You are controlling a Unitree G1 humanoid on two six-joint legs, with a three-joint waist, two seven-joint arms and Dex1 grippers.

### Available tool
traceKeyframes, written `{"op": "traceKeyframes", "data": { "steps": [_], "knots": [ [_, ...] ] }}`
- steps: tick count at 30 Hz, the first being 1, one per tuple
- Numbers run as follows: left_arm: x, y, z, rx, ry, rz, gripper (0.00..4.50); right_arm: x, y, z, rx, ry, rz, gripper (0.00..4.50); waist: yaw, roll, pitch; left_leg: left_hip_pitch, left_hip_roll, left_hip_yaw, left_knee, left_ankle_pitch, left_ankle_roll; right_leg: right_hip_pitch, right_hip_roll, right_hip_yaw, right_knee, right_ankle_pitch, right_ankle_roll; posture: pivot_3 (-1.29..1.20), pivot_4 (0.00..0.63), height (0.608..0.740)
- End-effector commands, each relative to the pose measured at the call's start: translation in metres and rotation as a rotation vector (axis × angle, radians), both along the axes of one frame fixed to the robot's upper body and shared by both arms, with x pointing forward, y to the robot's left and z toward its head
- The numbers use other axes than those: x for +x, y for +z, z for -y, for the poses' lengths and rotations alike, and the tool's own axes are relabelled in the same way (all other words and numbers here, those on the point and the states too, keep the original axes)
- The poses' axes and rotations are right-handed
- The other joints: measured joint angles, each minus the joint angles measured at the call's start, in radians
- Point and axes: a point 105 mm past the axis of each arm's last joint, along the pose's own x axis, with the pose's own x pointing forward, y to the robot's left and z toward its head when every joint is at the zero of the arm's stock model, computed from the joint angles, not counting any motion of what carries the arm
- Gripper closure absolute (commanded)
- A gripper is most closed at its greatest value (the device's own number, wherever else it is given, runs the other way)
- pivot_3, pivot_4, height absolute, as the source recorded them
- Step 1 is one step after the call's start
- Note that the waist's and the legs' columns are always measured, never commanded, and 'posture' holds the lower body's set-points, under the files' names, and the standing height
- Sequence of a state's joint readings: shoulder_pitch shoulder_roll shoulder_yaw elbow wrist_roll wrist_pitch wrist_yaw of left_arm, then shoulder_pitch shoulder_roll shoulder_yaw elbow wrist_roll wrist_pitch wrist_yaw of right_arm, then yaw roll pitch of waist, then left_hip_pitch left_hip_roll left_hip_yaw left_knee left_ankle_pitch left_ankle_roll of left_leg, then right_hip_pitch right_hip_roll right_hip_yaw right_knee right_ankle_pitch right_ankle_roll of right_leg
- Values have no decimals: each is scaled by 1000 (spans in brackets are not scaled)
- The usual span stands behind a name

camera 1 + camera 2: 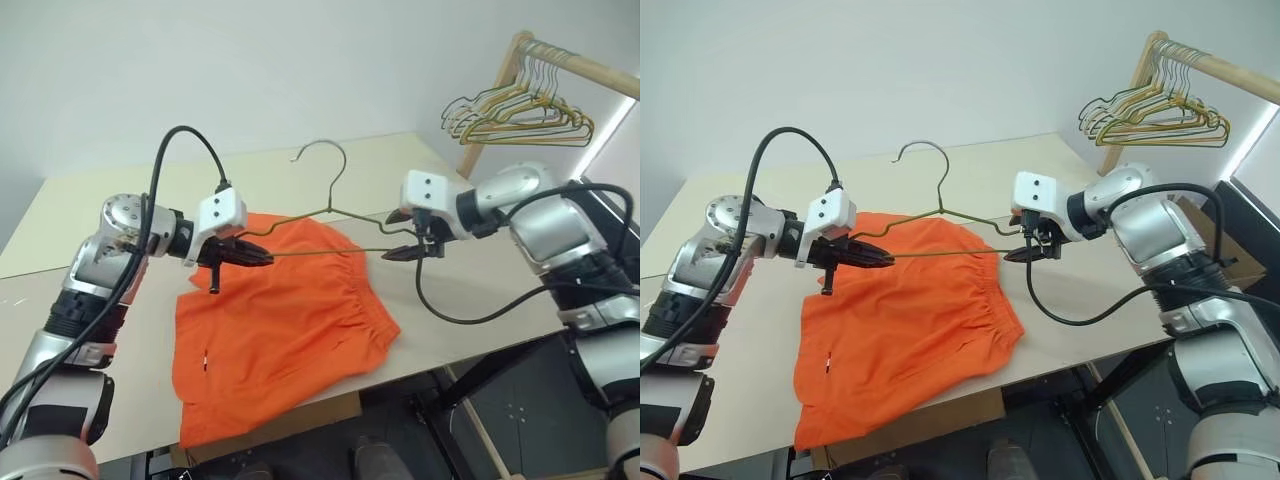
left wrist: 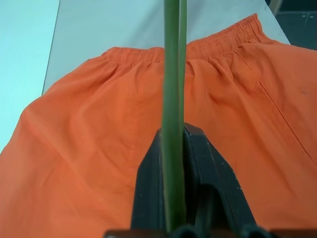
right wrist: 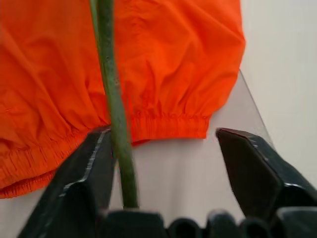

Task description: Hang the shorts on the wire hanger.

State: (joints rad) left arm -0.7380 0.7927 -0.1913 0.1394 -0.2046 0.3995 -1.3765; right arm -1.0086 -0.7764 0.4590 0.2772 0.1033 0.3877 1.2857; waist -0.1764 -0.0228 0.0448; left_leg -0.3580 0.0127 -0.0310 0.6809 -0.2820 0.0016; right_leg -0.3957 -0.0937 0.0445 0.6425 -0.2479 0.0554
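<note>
Left gripper [image 1: 262, 260] clamps one wire hanger [image 1: 325, 212] above one shorts [image 1: 280, 330]; right gripper [image 1: 405, 253] spread apart.

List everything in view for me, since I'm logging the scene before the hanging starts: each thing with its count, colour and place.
shorts: one, bright orange, spread flat on the table, reaching its near edge.
wire hanger: one, olive green with a silvery hook, held up over the shorts between the two grippers, hook upward.
spare hangers: a bunch, gold and green, on the wooden rail at far right.
wooden rail: one, light wood, far right behind the table.
table: one, pale beige top.
left gripper: one, black fingers shut on the hanger's left end.
right gripper: one, black fingers apart, the wire lying against one finger.
</note>
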Motion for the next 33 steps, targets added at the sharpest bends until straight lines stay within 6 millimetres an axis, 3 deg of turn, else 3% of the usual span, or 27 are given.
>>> {"op": "traceKeyframes", "data": {
  "steps": [1, 8, 11, 15, 20, 25, 29, 33],
  "knots": [
    [-2, 14, 0, -16, -11, 47, 4500, -3, 21, -4, -2, 38, 41, 2270, 0, 0, 0, -1, 0, 0, 0, 0, 0, -1, 0, 0, 1, 0, 0, -123, 0, 740],
    [-2, 13, 2, -16, -27, 57, 4500, -12, 18, -12, -15, 79, 35, 4490, -3, 0, 0, -9, 0, -1, 3, 1, -1, -10, 0, 0, 5, 0, 0, -132, 0, 740],
    [-2, 14, 3, -22, -49, 73, 4500, -15, 18, -12, 2, 82, 23, 4490, -3, 0, 0, -9, 0, -1, 3, 1, -1, -10, 0, 0, 5, 0, 0, -132, 0, 740],
    [-2, 13, 1, -21, -65, 96, 3505, -24, 13, -5, 25, 77, -7, 4500, 1, 0, 0, -10, 0, -1, 4, 1, -1, -10, 0, 0, 5, 0, 0, -132, 0, 740],
    [9, 7, -17, -26, 24, 112, 1842, -39, -7, 23, 98, -62, -113, 4500, 10, 0, 0, -10, -1, -2, 5, 1, -1, -9, -1, -1, 5, 0, 0, -132, 0, 740],
    [7, 15, -36, -97, 117, 106, 179, -63, -43, 72, 185, -364, -303, 4500, 22, 0, 0, -10, -1, -1, 5, 0, -1, -9, -1, -1, 5, 0, 0, -127, 0, 740],
    [2, 23, -33, -199, 150, 215, 60, -84, -61, 102, 292, -611, -489, 4500, 28, 0, 0, -10, 0, 0, 6, 0, -1, -9, -1, -1, 5, 0, 0, -119, 0, 740],
    [-22, 27, -16, -270, 77, 199, 60, -111, -75, 123, 357, -790, -764, 4500, 38, 0, 0, -10, 0, 0, 6, 0, -1, -8, -1, 0, 5, 1, 1, -112, 0, 740]
  ]
}}
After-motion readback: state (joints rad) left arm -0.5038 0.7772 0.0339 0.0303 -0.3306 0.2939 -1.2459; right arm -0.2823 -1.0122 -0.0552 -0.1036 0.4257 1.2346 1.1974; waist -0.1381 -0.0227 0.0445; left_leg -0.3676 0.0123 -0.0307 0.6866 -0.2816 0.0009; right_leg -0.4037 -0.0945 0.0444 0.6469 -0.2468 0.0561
